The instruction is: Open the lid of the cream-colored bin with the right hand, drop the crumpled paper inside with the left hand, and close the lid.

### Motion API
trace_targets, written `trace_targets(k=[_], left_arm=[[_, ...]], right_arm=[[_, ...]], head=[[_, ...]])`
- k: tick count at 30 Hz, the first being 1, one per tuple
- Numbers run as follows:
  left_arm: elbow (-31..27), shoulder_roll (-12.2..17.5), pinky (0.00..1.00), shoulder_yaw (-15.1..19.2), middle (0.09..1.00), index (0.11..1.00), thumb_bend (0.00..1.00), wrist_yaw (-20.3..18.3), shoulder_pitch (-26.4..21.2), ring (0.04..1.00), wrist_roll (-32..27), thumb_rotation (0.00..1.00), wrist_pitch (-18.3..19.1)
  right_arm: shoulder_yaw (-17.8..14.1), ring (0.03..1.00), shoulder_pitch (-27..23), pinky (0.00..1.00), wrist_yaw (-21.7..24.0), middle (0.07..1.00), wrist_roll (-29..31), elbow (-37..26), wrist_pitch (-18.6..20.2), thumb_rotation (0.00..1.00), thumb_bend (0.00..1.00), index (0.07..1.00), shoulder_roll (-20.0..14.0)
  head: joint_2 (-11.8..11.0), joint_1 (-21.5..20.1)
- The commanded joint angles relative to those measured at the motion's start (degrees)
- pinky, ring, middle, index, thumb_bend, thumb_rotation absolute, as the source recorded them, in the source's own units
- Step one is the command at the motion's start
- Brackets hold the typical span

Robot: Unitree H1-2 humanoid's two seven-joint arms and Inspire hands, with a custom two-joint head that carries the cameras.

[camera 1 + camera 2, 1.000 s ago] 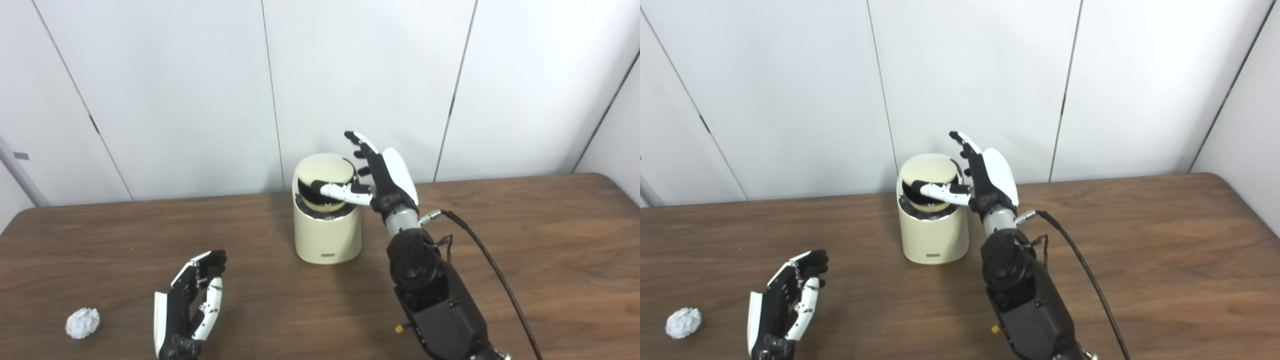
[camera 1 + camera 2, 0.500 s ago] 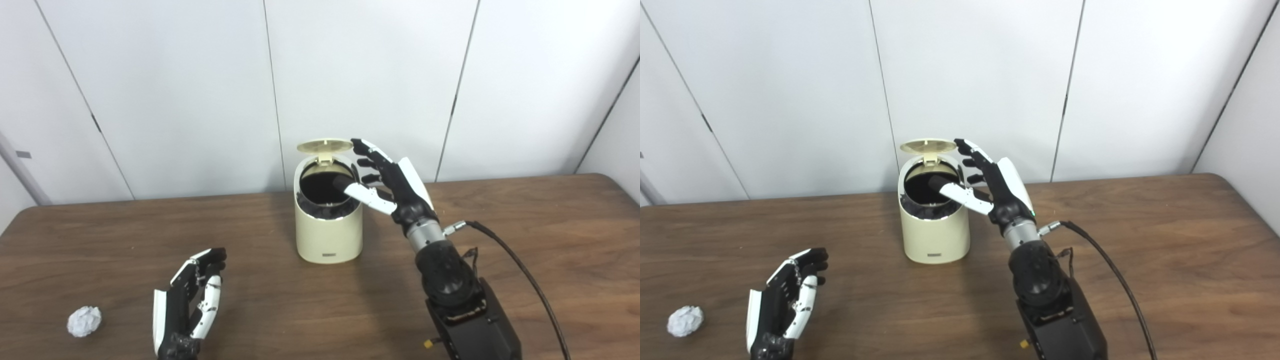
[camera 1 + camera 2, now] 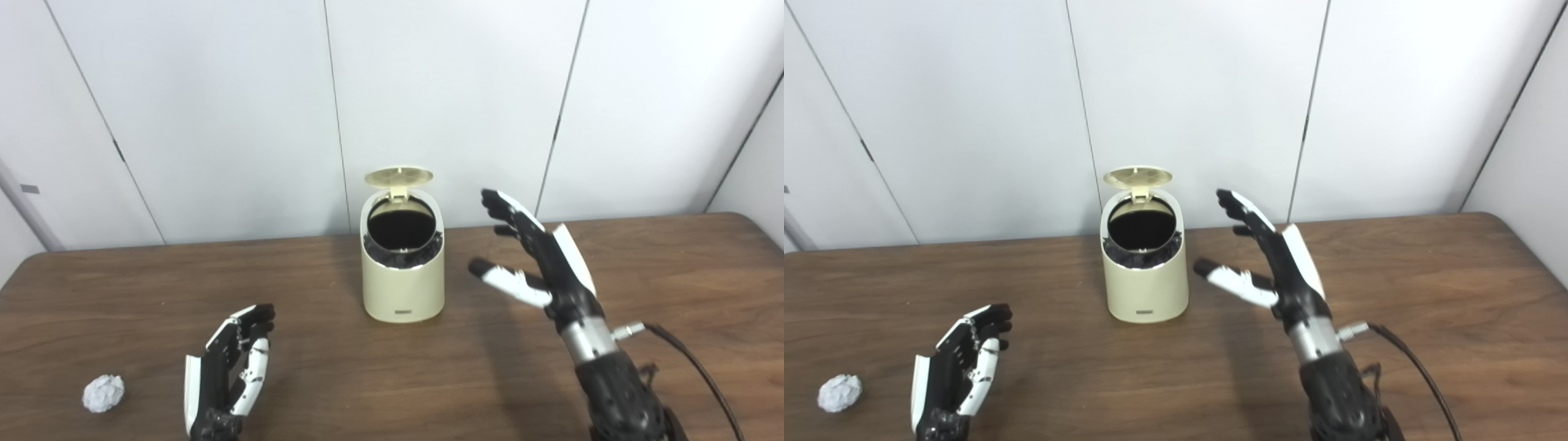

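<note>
- Cream-colored cylindrical plastic bin [image 3: 402, 288] stood upright toward the back of the brown wood-grain table [image 3: 686, 269], near the white panelled wall [image 3: 453, 92] behind it.
- Its round cream lid [image 3: 399, 176] was flipped up on the hinge at the rear rim of the bin, tilted back so its underside showed, leaving the mouth uncovered.
- Inside the mouth of the bin only a dark interior showed, ringed by a crinkled black liner [image 3: 404, 257] at the rim.
- On the right of the bin, the black-and-white right hand [image 3: 539, 263] hung above the table, apart from the bin, touching neither it nor the lid.
- That hand held nothing; its fingers [image 3: 505, 205] were spread wide and stretched up and toward the bin, with the black-tipped white thumb [image 3: 508, 282] pointing at the bin's side.
- A black cable [image 3: 692, 361] ran from the right wrist toward the table's near edge.
- In front of the bin and to its left, the black-and-white left hand [image 3: 229, 364] was low over the table, empty, its fingers lying close together, loosely curled and pointing away from the robot.
- Farther left of the bin, near the front edge, the small white crumpled paper ball [image 3: 103, 393] lay on the table, beside the left hand without touching it.
</note>
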Motion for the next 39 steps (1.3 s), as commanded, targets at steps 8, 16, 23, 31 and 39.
trace_targets(k=[8,16,23,31,39], left_arm=[[-1.2,1.3,0.59,0.5,0.707,0.698,0.21,-0.2,-0.1,0.680,-0.1,0.58,-1.2],[-2.0,2.0,0.59,0.6,0.705,0.697,0.20,-0.6,0.5,0.675,-0.4,0.56,-1.5],[-2.3,2.4,0.58,0.8,0.706,0.694,0.19,-0.7,0.7,0.671,-0.6,0.55,-1.5],[-3.3,3.3,0.58,1.2,0.703,0.701,0.19,-1.3,1.1,0.676,-1.1,0.51,-0.7],[-11.9,8.4,0.52,1.5,0.687,0.691,0.32,-0.5,1.8,0.653,13.7,0.29,-1.7]], right_arm=[[-2.7,0.790,6.6,0.70,-8.1,0.798,-3.2,1.8,-16.4,0.78,0.28,0.776,1.1],[-3.7,0.764,11.7,0.66,-11.5,0.764,-5.3,4.2,-20.9,0.79,0.19,0.746,2.3],[-4.6,0.757,13.5,0.65,-12.4,0.763,-4.6,5.6,-22.5,0.72,0.20,0.740,3.6],[-5.1,0.758,13.5,0.66,-11.8,0.763,-3.2,5.9,-21.4,0.68,0.20,0.750,4.8],[-5.7,0.756,13.8,0.66,-11.8,0.766,-2.0,6.3,-22.5,0.67,0.19,0.746,4.0]], head=[[0.2,-0.1],[0.6,0.1],[0.7,0.3],[1.5,0.9],[2.2,4.4]])
